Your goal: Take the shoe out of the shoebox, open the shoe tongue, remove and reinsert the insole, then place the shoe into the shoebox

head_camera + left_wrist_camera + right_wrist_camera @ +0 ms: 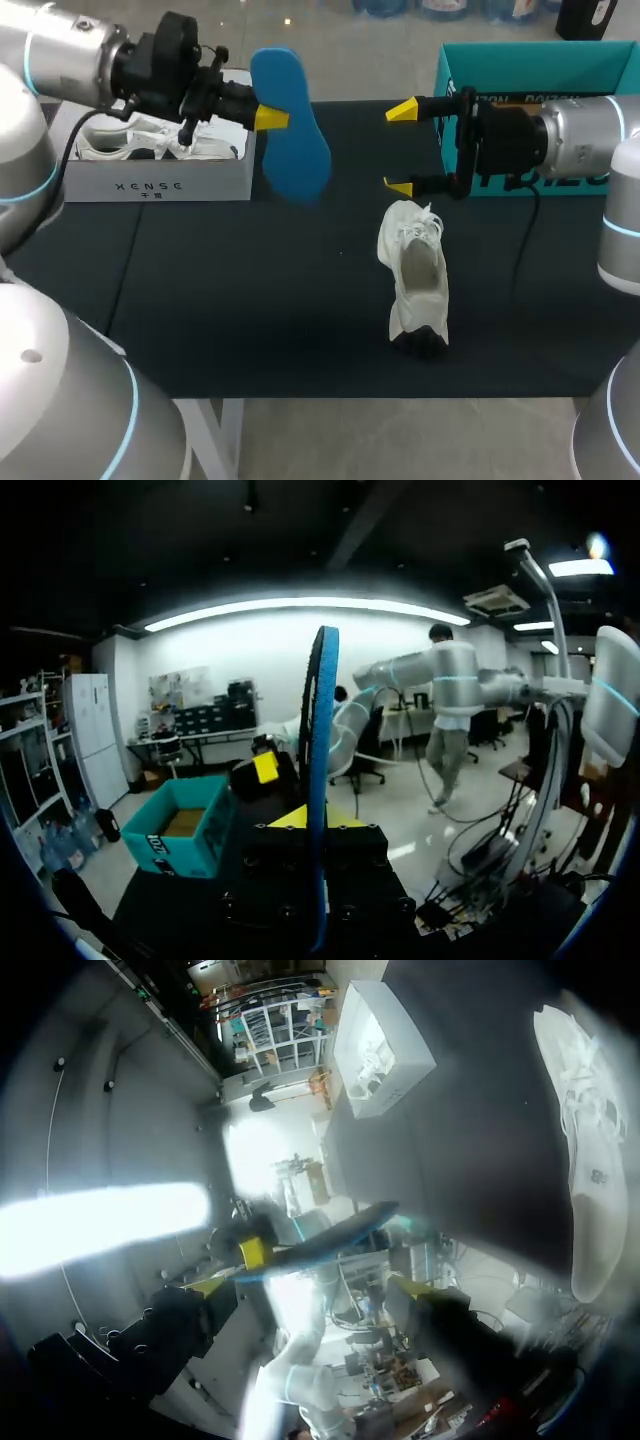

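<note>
My left claw [268, 116] held level, clamped on the blue insole [292, 125], right claw [400, 148] facing it, fingers wide, white shoe [415, 275] just below, teal box [520, 62] behind its wrist, dark table [250, 300] with its near edge well apart from both.

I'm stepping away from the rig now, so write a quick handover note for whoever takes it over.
Left gripper: shut on the blue insole, held in the air beside the white box.
Right gripper: open, empty, near the white shoe.
The white shoe stands on the table, out of the box.
Done: shoe out, insole removed.
Left: reinsert the insole, then box the shoe.
</note>
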`<state>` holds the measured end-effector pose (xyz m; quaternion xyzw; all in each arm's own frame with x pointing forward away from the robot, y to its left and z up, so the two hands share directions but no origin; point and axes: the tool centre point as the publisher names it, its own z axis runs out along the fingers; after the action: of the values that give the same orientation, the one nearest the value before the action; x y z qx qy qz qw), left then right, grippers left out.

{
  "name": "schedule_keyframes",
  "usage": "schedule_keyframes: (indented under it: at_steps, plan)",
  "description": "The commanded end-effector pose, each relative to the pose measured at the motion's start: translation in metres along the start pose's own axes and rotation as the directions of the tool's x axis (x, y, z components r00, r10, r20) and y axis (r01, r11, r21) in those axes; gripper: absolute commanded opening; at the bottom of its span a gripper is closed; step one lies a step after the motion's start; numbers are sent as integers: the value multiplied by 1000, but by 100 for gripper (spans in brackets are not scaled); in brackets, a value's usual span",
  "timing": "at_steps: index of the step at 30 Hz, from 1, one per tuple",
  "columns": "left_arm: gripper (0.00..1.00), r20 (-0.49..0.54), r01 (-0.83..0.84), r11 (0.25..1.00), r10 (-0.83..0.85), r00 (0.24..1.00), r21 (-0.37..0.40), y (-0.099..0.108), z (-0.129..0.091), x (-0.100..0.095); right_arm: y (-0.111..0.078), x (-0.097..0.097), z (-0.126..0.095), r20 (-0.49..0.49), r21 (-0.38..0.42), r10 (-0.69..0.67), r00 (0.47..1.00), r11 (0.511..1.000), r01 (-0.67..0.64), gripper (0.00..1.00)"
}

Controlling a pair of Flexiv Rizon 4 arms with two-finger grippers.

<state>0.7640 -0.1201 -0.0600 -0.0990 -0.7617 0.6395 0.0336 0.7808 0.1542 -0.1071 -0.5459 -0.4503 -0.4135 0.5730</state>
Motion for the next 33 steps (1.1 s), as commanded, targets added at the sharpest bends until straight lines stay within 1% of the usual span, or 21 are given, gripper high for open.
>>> schedule_keyframes:
  at_steps: [1, 3, 5, 31, 32, 33]
  plan:
    - [0, 71, -20, 997, 15, 997, 77, 12, 2, 13, 1, -1, 2, 1, 0, 0, 1000, 1000, 0, 100]
    - [0, 51, -6, 999, 3, 999, 54, 12, 5, 13, 1, -1, 2, 1, 0, 0, 1000, 1000, 0, 100]
    - [0, 2, 128, 991, -128, 992, 27, 14, 12, 4, 1, -1, 2, 1, 0, 0, 1000, 1000, 0, 100]
    - [0, 2, 128, 991, -128, 992, 27, 14, 12, 4, 1, -1, 2, 1, 0, 0, 1000, 1000, 0, 100]
    - [0, -5, -15, 1000, 15, 1000, -5, 7, 17, 11, 1, -1, 2, 1, 0, 0, 1000, 1000, 0, 100]
    - [0, -10, -74, 997, 74, 997, -29, 6, 21, 15, 1, -1, 2, 1, 0, 0, 1000, 1000, 0, 100]
